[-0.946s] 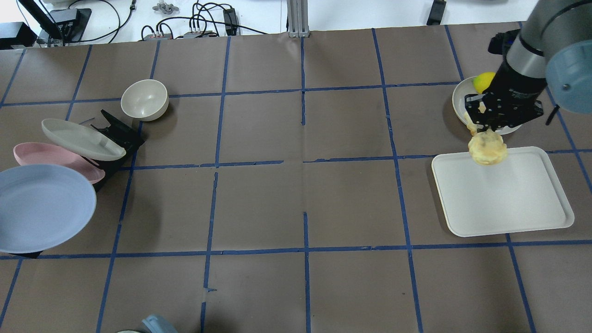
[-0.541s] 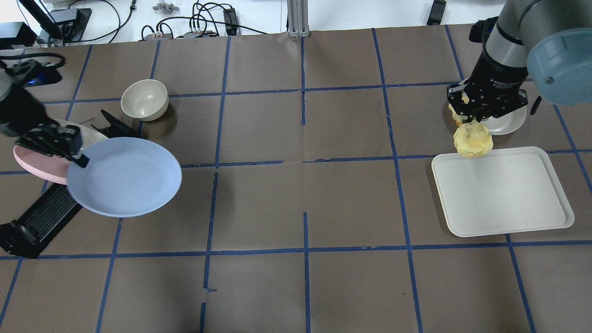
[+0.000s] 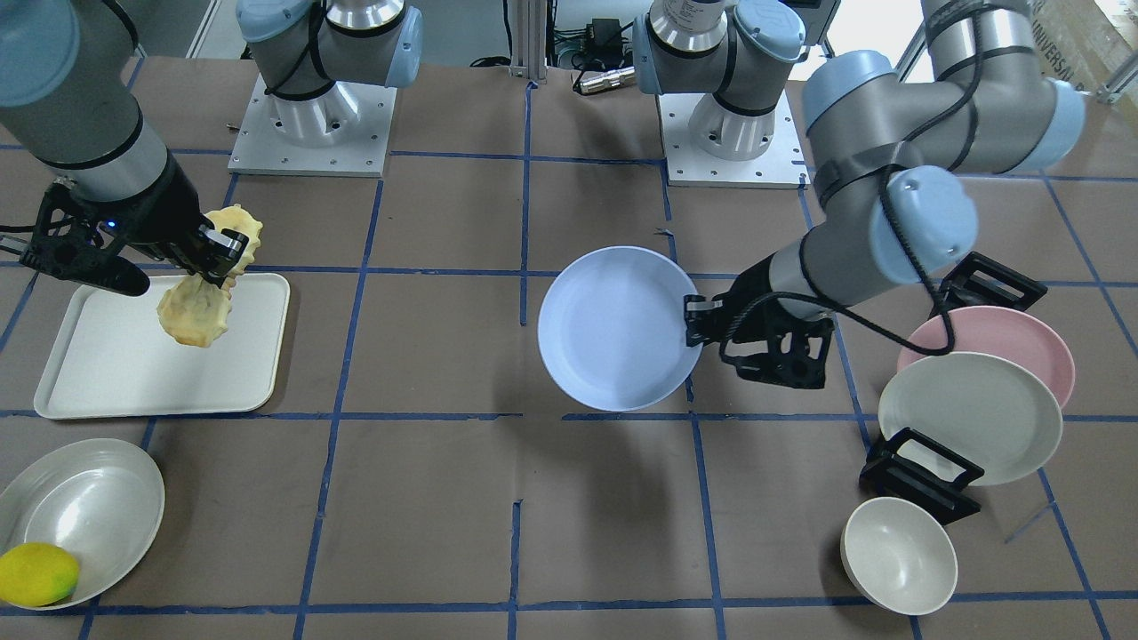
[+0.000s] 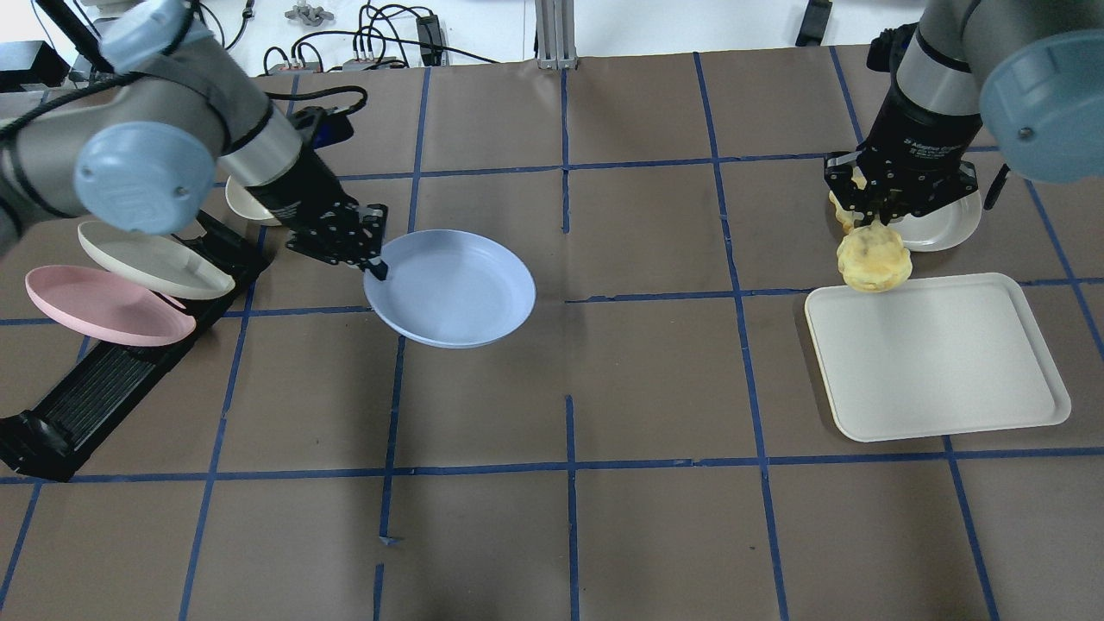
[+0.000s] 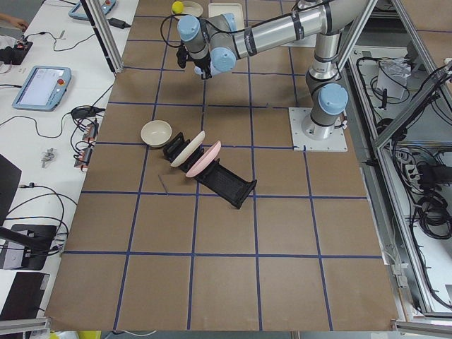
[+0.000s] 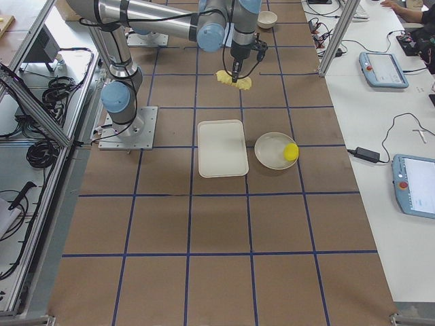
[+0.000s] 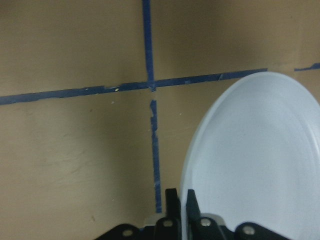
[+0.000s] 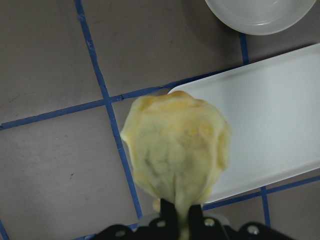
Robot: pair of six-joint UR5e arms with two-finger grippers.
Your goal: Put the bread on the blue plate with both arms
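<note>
Since left fingers (image 7: 172, 205) only pinch plate (image 4: 457, 289) rim at 9 o'clock, it could tip | right fingers (image 8: 169, 216) clamp dangling bread (image 4: 873, 257) by its middle, might slip

The grey-metal tubular left arm (image 3: 978, 133), upper right in the front-facing view, and the matching right arm (image 3: 80, 124), upper left, have round light-blue joint caps (image 3: 925, 222). Each rises from a white square base plate (image 3: 258, 151) dotted with screws. A thin black cable (image 4: 332, 90) loops along the left arm. The left gripper (image 3: 692, 320) and right gripper (image 3: 222, 253) are black and two-fingered. The right wrist shows white lettering (image 4: 931, 148) and a small blue light (image 3: 108, 224).
</note>
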